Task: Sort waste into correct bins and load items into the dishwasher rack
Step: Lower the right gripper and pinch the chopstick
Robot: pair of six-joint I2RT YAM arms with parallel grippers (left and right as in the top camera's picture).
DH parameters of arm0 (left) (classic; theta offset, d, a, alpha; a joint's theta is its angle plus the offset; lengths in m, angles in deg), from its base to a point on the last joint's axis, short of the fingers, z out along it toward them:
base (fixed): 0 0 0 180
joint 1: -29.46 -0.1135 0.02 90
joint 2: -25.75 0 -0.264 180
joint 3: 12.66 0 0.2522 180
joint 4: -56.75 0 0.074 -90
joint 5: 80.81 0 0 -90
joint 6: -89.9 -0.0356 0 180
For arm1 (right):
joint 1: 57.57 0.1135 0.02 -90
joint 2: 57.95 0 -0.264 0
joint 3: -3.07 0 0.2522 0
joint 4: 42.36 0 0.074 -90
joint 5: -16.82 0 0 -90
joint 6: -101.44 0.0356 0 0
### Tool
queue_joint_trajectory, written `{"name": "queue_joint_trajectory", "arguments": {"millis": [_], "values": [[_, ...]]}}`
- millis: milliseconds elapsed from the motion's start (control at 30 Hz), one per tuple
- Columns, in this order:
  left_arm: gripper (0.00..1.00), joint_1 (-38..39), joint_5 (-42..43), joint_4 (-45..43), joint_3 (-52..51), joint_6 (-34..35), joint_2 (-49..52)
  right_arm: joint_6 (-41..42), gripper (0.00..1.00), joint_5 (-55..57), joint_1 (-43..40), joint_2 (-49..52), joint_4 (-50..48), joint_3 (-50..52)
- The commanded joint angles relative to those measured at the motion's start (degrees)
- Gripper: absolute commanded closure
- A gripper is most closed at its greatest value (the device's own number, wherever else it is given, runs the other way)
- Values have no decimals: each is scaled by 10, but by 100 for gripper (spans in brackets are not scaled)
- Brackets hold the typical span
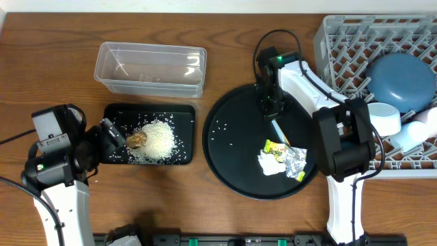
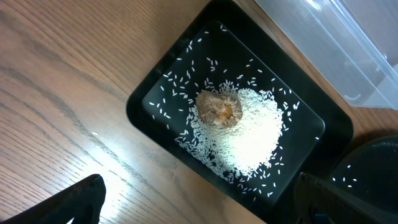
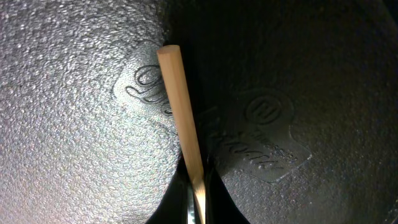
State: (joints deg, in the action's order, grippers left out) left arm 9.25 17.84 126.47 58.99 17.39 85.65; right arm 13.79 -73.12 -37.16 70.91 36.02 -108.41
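Observation:
A thin wooden stick [image 3: 183,124] lies on the round black tray [image 1: 225,171], and my right gripper [image 3: 199,199] is shut on its far end. From overhead, that gripper [image 1: 272,108] stands over the tray's upper middle. A yellow-green wrapper [image 1: 275,147], silver foil [image 1: 295,160] and white tissue [image 1: 268,164] lie lower on the same tray. My left gripper [image 2: 199,199] is open above the left edge of the shallow black tray [image 2: 140,102], which holds white rice [image 2: 249,130] and a brown lump [image 2: 219,109]. The clear tub [image 1: 150,65] stands behind it.
The grey dishwasher rack [image 1: 341,48] at the right holds a dark-blue plate [image 1: 403,78], a white cup [image 1: 384,117] and a light-blue cup [image 1: 416,133]. A few rice grains are scattered on the round tray. My right arm reaches across the rack's left edge.

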Motion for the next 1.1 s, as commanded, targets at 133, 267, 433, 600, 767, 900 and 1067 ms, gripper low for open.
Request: {"name": "queue_joint_trajectory", "arguments": {"millis": [133,267,433,600,767,900,1067], "values": [[2,-3,-2,2,12,-12,0,-10,99,16,-10,26,31,-10],[2,-3,-2,2,12,-12,0,-11,99,16,-10,26,53,-37],[2,-3,-2,2,12,-12,0,-11,99,10,-10,26,87,-80],[2,-3,-2,2,12,-12,0,4,99,10,-11,26,117,-117],[2,-3,-2,2,12,-12,0,7,99,-4,-11,26,128,-137],[2,-3,-2,2,12,-12,0,7,99,-24,-10,26,126,-140],[2,-3,-2,2,12,-12,0,6,86,-27,-5,26,130,-140]]}}
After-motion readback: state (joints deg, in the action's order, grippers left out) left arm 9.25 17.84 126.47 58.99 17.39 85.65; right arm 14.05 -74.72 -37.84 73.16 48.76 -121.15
